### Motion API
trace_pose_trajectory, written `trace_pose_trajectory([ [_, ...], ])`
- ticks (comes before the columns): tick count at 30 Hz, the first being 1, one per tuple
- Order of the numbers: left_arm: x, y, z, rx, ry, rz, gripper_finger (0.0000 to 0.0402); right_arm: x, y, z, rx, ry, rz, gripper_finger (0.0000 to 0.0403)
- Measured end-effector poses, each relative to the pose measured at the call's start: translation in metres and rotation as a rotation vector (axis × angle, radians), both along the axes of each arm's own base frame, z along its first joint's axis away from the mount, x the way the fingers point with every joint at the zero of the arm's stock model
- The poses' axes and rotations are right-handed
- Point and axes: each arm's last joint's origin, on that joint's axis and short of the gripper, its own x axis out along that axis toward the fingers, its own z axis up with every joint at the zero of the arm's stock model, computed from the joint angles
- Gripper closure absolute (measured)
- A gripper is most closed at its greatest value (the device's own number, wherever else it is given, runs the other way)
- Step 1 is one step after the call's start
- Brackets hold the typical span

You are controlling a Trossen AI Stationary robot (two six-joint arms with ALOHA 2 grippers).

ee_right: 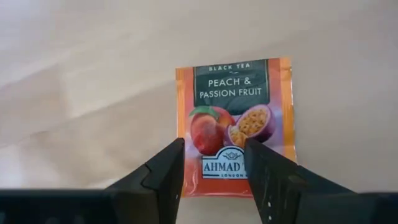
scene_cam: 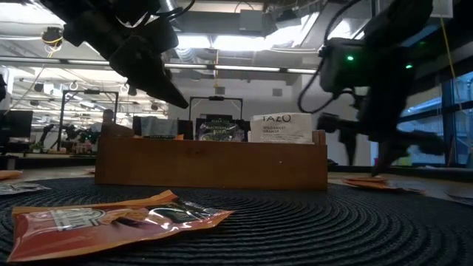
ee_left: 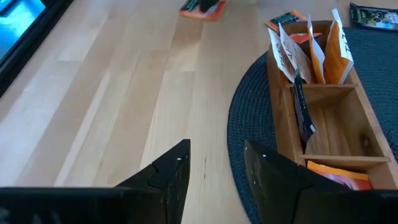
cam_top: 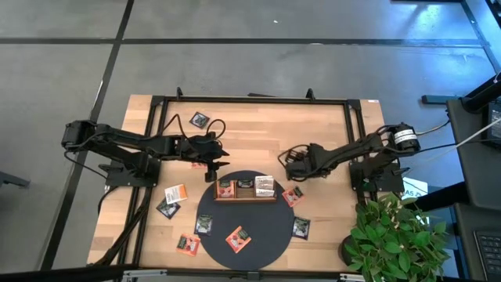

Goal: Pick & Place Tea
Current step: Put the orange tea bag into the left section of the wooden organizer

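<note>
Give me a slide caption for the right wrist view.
Right gripper, jaws open, poised over an orange peach and passion fruit tea sachet on the wooden table.

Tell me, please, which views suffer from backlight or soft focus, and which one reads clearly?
Low view: bright ceiling lights behind turn both arms into silhouettes, and the near orange sachet is soft. Right wrist view: even light, the peach sachet print sharp, with the right gripper open above it. High view: even, no glare on the table.
</note>
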Motion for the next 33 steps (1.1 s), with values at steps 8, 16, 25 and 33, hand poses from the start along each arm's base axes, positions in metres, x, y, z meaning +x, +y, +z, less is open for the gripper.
trace_pose_trajectory([
  [8, 0.001, 0.0, 0.001, -0.036, -0.02, 0.027, 0.0249, 0.021, -0.022, 0.004, -0.069, -0.101, 0.14, 0.0235],
  [16, 0.008, 0.0, 0.012, -0.068, -0.16, 0.048, 0.0253, 0.018, -0.043, 0.023, -0.188, 0.033, 0.376, 0.0235],
  [25, 0.052, 0.019, 0.01, -0.134, -0.225, 0.06, 0.0249, 0.008, -0.067, 0.056, -0.245, 0.111, 0.679, 0.0235],
  [33, 0.128, 0.051, -0.01, -0.118, -0.165, 0.118, 0.0253, 0.001, -0.085, 0.057, -0.175, 0.131, 0.777, 0.0235],
])
